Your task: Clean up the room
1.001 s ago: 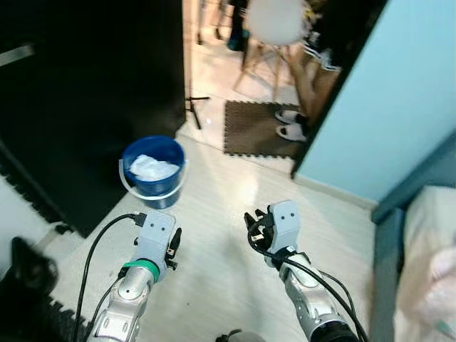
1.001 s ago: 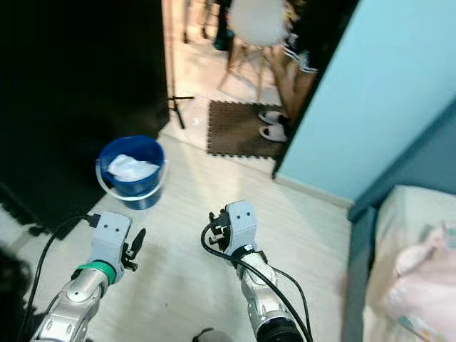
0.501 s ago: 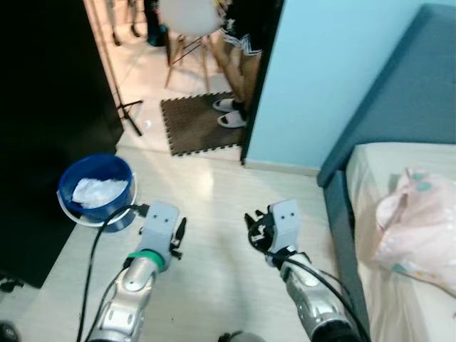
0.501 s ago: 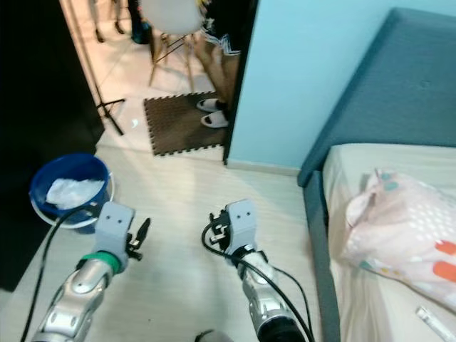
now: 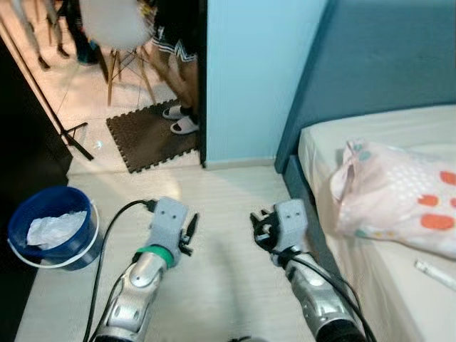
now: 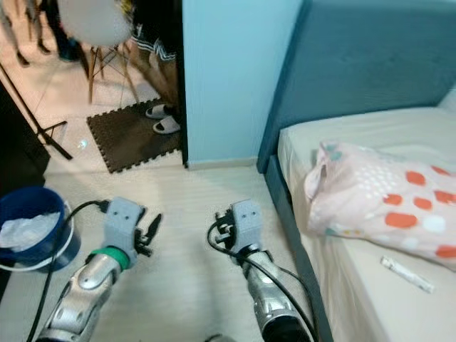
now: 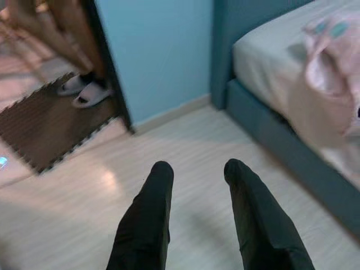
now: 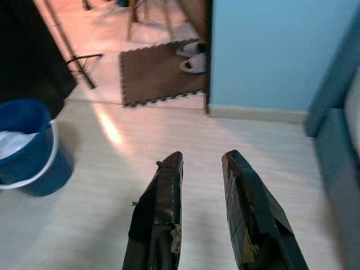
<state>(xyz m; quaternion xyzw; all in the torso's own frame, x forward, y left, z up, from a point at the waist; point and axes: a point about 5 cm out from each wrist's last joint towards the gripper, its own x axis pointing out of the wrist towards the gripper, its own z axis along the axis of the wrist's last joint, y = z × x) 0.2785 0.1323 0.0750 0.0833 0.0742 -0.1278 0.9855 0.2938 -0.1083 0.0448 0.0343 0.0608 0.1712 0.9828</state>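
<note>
A blue bucket holding crumpled white material stands on the pale wood floor at my far left, also seen from the right wrist as the bucket. A pink spotted pillow lies on the bed to my right, with a small white tube near it on the sheet. My left gripper is held high over the floor, open and empty. Beside it my right gripper is also open, with nothing between its fingers.
A light blue wall and the dark blue headboard stand ahead. Through the doorway at left lie a brown foam mat with white slippers, a person's legs, a white chair and a black stand leg.
The view has swung to the right: the bucket now sits at the far left and the bed with the pink pillow has come into sight. Both arms have moved and turned a little.
</note>
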